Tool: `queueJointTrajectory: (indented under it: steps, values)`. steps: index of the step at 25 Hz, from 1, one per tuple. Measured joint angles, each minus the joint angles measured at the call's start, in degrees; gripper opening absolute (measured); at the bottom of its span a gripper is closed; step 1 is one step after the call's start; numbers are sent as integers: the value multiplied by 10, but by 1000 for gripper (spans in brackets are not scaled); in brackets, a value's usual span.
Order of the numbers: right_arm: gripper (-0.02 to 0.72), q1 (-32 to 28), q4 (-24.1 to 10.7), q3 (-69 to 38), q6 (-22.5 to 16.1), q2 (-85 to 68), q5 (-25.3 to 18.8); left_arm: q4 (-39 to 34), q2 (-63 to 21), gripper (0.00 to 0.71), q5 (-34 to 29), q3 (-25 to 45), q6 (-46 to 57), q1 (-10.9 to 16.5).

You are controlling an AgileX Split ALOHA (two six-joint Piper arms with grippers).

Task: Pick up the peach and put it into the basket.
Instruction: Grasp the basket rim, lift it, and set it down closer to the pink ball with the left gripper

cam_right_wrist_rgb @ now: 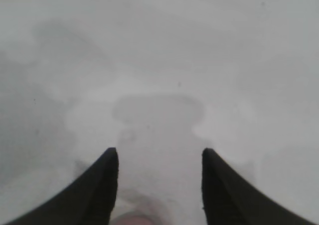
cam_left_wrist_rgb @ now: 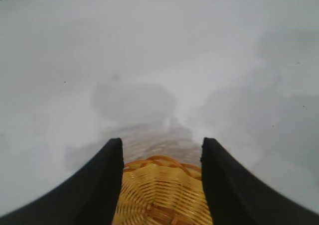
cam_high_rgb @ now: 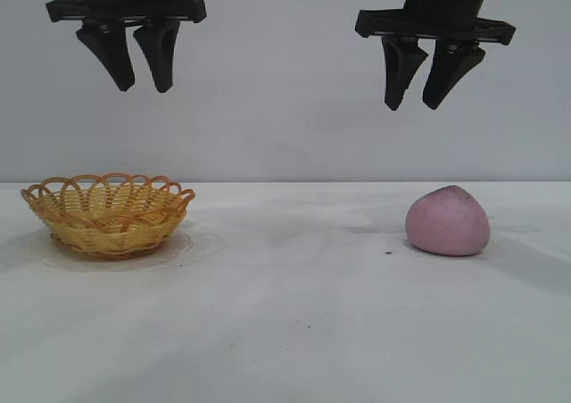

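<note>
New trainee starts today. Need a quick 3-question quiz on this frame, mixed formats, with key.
1. True or false: the peach already lies inside the basket.
2. Which gripper hangs above the peach? A) left gripper B) right gripper C) neither
3. Fill in: both grippers are raised clear of the table with their fingers ____ and nothing between them.

Key
1. False. The peach sits on the table at the exterior view's right, far from the basket at the left.
2. B. The left gripper hangs above the basket.
3. open
</note>
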State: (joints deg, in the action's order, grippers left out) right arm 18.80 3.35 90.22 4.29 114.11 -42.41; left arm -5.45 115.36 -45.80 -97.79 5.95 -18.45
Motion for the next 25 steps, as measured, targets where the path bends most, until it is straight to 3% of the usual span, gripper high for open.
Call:
queueJointTrajectory:
  steps: [10,14,21,25]
  values:
    - [368,0,0,0,-1,0,0,0,0,356,-5,0,-4,0]
    - [368,0,0,0,-1,0,0,1,0,356,-43,0,-78,4]
    - [368,0,0,0,-1,0,0,36,35,356,-122,0,-207,68]
    - [368,0,0,0,-1,0,0,46,52,356,-127,0,-255,85]
